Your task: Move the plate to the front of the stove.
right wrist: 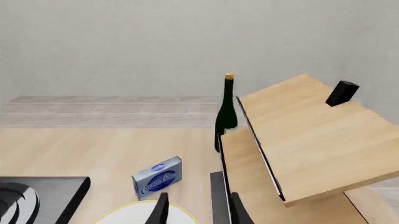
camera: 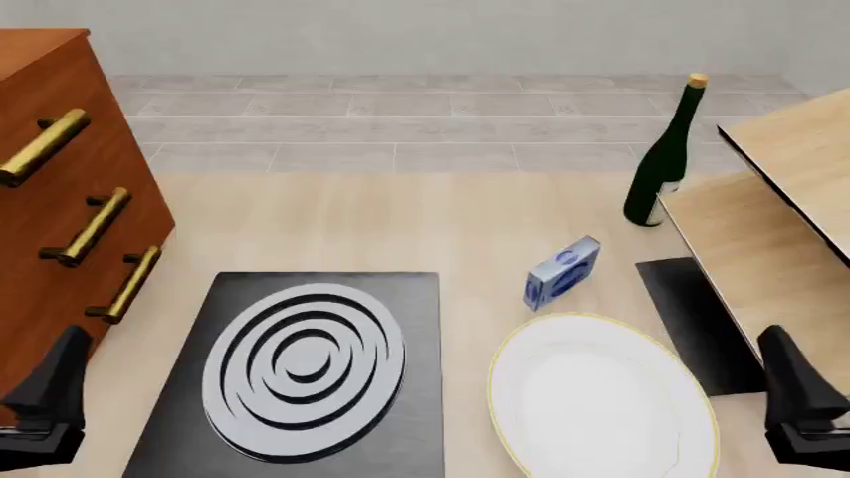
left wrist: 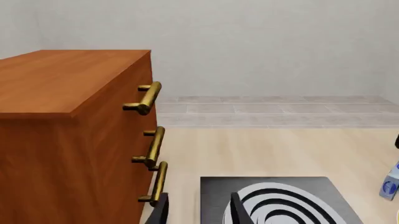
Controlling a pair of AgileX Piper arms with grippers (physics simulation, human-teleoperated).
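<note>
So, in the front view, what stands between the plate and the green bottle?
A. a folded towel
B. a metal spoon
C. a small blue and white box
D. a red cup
C: the small blue and white box stands on the table just beyond the plate, nearer than the green bottle.

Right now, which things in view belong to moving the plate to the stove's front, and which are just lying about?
Belong to the job:
- plate, beside the stove
- stove with its burner rings
- left gripper and right gripper, neither holding anything

Just lying about:
- dark green wine bottle
- small blue box
- wooden drawer cabinet
- wooden shelf
- narrow black panel
</note>
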